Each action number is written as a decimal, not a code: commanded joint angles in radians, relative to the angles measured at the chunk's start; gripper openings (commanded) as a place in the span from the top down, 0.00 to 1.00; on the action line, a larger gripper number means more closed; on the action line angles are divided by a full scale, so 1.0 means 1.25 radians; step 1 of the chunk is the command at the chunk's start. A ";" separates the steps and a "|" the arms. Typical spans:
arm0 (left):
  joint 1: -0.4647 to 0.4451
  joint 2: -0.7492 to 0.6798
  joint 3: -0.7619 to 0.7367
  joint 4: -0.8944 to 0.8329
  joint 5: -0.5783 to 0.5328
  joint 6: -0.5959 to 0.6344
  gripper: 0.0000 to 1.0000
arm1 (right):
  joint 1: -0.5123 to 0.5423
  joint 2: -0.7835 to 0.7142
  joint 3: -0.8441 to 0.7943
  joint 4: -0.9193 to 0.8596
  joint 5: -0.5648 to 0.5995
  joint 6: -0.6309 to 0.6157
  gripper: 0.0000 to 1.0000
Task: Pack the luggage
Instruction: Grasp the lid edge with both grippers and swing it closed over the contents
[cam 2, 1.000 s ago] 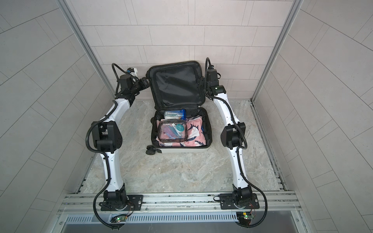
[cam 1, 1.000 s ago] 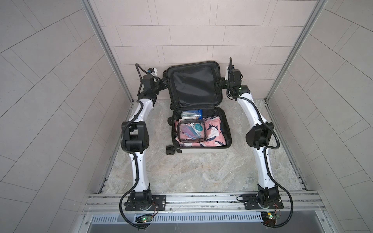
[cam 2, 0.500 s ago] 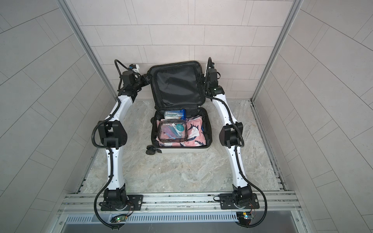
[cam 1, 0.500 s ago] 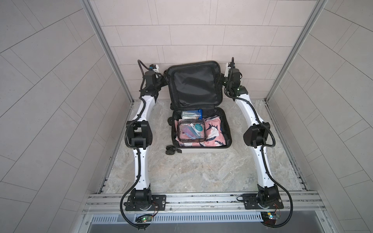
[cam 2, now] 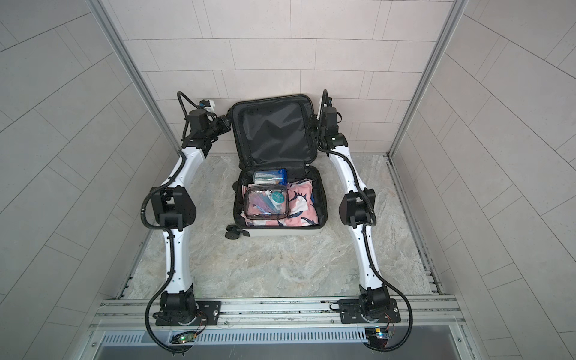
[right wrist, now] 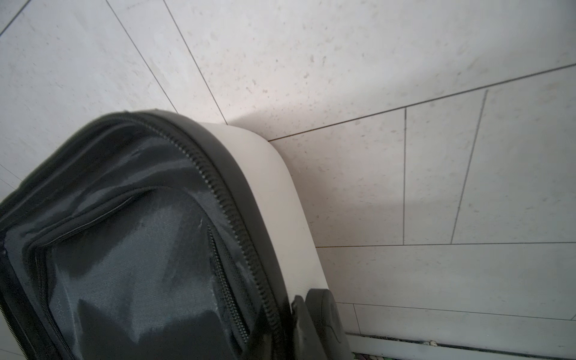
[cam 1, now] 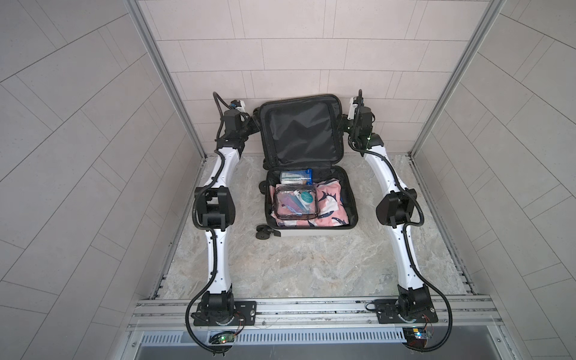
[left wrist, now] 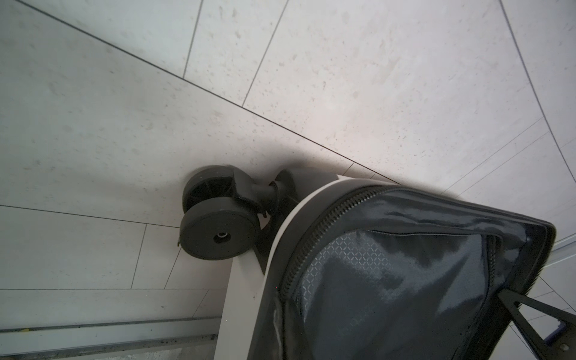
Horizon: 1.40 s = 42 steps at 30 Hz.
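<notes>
While both arms stretch to the far end of the tabletop, the luggage lies between them, open like a book. Its lower half rests flat, below both claws and nearer than them. It holds a clear toiletry pouch on a pink patterned cloth, and a blue-capped packet lies just behind the pouch, toward the hinge. Farther on, the lid stands nearly upright against the tiled wall, black lining facing forward. The left claw is at the lid's left edge, just beside a black wheel, and is standing open; whether it touches the rim I cannot tell. The right claw is at the opposite edge, by the zipper trim, and the pictures do not show whether its jaws stand wide or narrow. I judge the packing nearly done and the step in hand to be swinging the lid down. The shell looks stiff, smooth and light, so it should pivot as one piece, though the plastic may slip. The firmer hold is likely the black zipper rim at each side edge, high on the lid, with both claws moving together so the hinge does not twist and the wheeled base does not roll.
</notes>
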 commanded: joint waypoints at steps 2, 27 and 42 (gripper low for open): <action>-0.030 -0.084 -0.040 0.040 0.048 0.010 1.00 | 0.016 -0.052 0.025 -0.005 -0.074 0.052 1.00; -0.030 -0.534 -0.589 0.230 0.052 -0.016 1.00 | 0.066 -0.476 -0.547 0.021 -0.067 -0.018 1.00; -0.046 -0.915 -0.973 0.254 0.013 -0.026 1.00 | 0.100 -0.789 -1.095 0.202 -0.007 0.021 1.00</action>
